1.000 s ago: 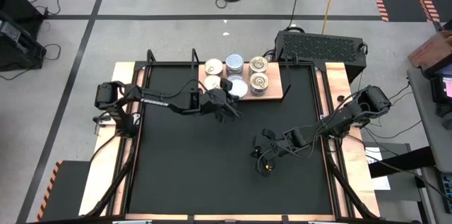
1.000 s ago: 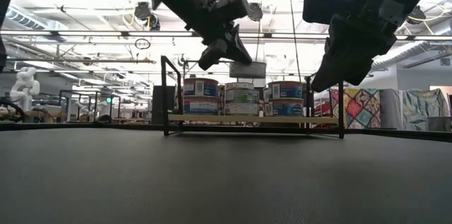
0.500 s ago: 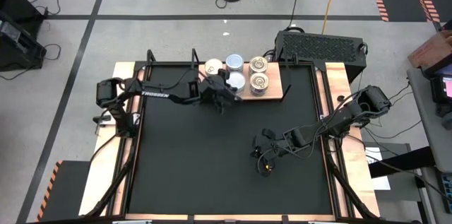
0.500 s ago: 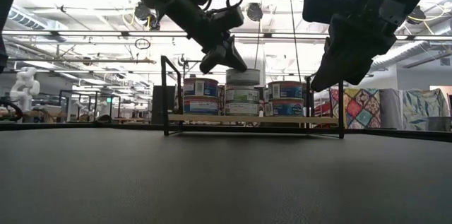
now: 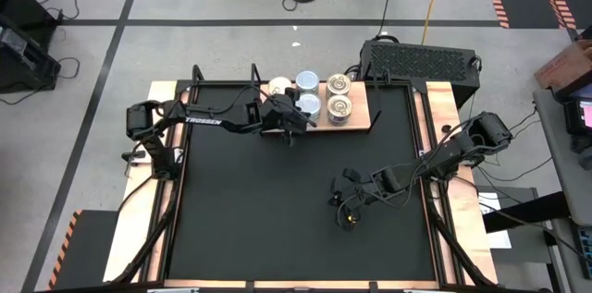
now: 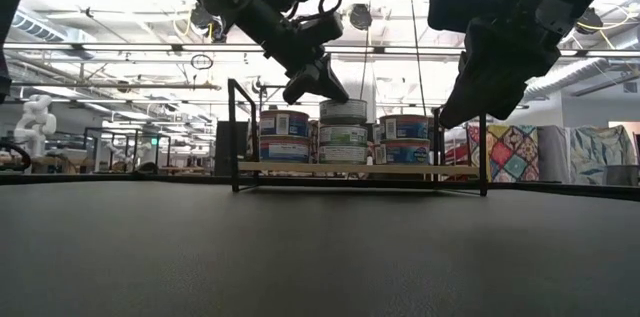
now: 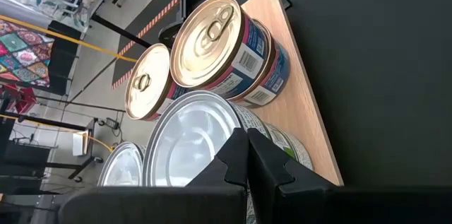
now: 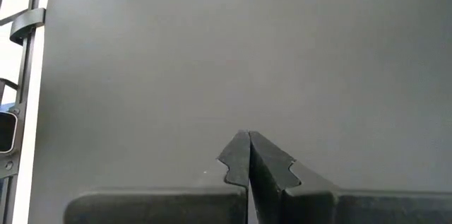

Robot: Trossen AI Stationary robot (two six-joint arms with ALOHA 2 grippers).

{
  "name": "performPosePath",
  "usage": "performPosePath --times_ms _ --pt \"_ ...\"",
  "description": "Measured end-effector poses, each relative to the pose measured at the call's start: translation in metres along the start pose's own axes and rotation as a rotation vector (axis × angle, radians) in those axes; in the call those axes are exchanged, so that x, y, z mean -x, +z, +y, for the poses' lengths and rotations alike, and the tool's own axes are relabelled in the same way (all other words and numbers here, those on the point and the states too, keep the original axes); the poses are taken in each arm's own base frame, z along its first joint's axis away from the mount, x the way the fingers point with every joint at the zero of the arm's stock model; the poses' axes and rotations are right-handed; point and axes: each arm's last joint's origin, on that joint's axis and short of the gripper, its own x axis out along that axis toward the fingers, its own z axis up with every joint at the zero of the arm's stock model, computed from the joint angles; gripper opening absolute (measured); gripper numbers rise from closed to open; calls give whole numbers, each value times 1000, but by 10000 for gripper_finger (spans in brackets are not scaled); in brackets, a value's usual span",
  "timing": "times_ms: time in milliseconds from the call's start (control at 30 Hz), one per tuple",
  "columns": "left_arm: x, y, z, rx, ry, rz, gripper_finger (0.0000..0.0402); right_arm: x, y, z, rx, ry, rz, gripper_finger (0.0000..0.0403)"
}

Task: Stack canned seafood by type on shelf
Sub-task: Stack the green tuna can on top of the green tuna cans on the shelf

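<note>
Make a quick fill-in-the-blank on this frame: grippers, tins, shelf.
1. The left gripper is ____, holding nothing.
2. All short round metal tins sit on the flat light-brown wooden ____ with black posts.
3. The right gripper hangs over the bare ____ tabletop.

Missing: shut; shelf; black

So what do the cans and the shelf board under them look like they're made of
The cans look like metal: shiny gold or silver lids with pull tabs, and printed paper-like labels around the sides. The shelf board looks like light unpainted wood with faint grain, matte; it could be a veneer.
</note>
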Motion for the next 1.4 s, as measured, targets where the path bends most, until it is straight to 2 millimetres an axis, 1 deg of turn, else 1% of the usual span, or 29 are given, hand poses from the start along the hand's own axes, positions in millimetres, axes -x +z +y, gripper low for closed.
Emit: performPosePath --times_ms 367,700,967,1100,1400 --pt "0 -2 2 3 3 4 0 0 1 1 -2 8 -11 0" --pt "-2 -8 7 41 2 5 0 0 1 1 -3 9 -11 0" --pt "-5 -10 5 39 -20 16 0 0 1 1 -2 8 -11 0" --pt "-11 -12 2 37 -21 20 0 0 1 1 -2 9 -10 0" --pt "-11 -12 2 38 -16 15 0 0 1 1 -3 8 -10 0"
